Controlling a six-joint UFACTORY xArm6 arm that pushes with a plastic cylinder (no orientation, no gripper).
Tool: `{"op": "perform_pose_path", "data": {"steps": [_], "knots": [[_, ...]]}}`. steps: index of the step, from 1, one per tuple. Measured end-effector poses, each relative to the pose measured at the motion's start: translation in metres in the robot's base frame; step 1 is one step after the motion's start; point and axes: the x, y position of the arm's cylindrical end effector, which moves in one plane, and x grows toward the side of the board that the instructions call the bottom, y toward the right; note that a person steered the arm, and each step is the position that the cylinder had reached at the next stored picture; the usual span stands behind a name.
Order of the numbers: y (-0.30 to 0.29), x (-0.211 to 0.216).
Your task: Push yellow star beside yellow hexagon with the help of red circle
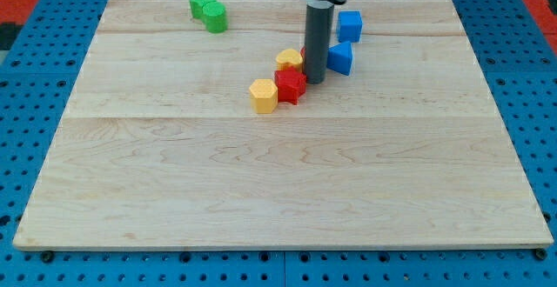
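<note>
camera view: a pale wooden board (278, 183) lies on a blue perforated surface (35, 78). the arm carries no pincer, so there is nothing to be open or closed; it ends in a straight dark rod (315, 39) that comes down from the view's top, and the tip (314, 80) rests on the board just to the view's right of a red block (291, 86), touching it or very nearly so.

the red block, whose shape looks angular rather than round from here, sits between two yellow blocks. the yellow hexagon (263, 95) is at its lower left, touching it. the other yellow block (290, 59) lies just above the red one, pressed against the rod's left side; its star shape cannot be made out clearly.

to the view's right of the rod stands a blue block (340, 58), close beside it, and a second blue block (350, 25) sits a little higher. two green blocks (209, 10) lie touching each other near the board's top edge, well apart from the cluster, toward the view's left.
</note>
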Motion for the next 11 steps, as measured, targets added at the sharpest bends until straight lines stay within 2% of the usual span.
{"op": "perform_pose_path", "data": {"steps": [3,8,11], "knots": [[0.035,-0.008],[0.047,-0.066],[0.027,-0.049]]}}
